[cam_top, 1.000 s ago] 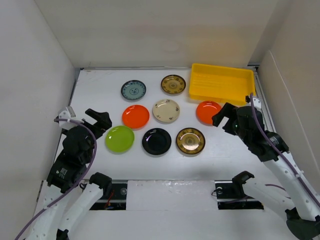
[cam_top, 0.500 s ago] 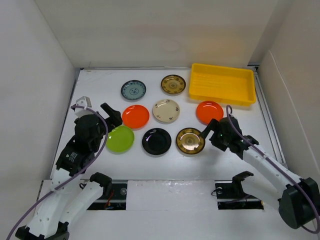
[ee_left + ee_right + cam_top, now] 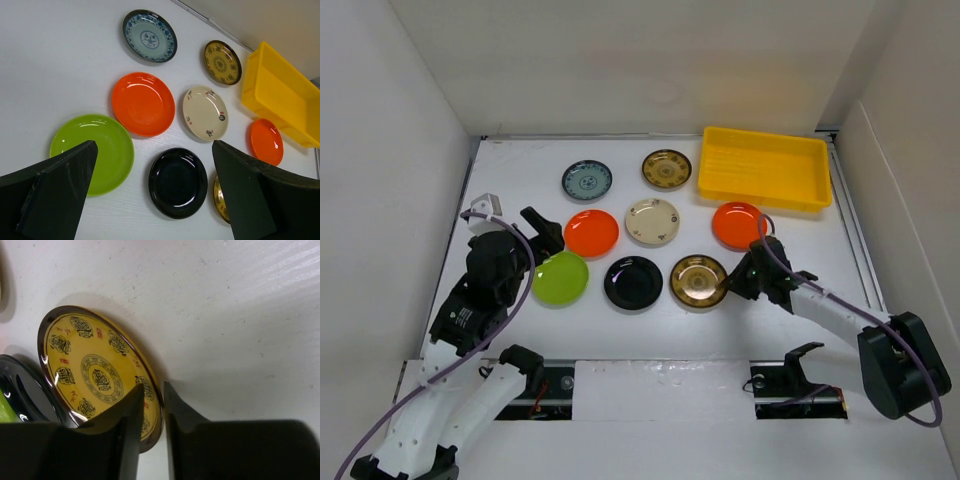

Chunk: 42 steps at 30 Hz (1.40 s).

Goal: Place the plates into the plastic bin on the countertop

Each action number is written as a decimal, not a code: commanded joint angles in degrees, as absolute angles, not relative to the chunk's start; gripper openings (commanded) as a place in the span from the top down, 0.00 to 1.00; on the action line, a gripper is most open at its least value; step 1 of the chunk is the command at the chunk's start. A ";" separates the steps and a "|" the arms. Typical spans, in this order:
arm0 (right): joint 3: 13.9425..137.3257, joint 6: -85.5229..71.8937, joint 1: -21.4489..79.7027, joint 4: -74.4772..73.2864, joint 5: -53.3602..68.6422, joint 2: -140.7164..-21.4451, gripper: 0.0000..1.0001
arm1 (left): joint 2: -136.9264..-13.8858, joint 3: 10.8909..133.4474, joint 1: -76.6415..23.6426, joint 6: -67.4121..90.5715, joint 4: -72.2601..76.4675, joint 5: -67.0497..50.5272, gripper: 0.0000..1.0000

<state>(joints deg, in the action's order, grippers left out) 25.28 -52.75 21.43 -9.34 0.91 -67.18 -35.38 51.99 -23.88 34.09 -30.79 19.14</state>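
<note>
step: right claw (image 3: 154,392) pinches gold plate (image 3: 100,375) rim | left claw (image 3: 153,145) spread wide | next: lift, carry to yellow bin (image 3: 765,170)

Bright, even, diffuse overhead light on the white countertop (image 3: 620,330); shadows soft and short in the top view. Glossy black plate (image 3: 178,182) and orange plate (image 3: 143,103) carry small specular highlights. Right wrist view: gold-brown patterned plate (image 3: 95,375) is edged by a broad soft grey shadow; the right gripper (image 3: 153,390) reads as an underexposed, slightly blurred black silhouette
</note>
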 commanded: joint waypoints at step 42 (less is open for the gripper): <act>104.48 -41.48 -6.15 -24.40 12.83 -115.55 1.00 | -38.32 51.94 -23.55 32.70 -28.04 18.28 0.00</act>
<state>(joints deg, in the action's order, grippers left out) 99.24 -42.85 -5.74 -20.05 5.61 -110.80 -38.50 51.99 -23.88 33.65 -30.26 18.52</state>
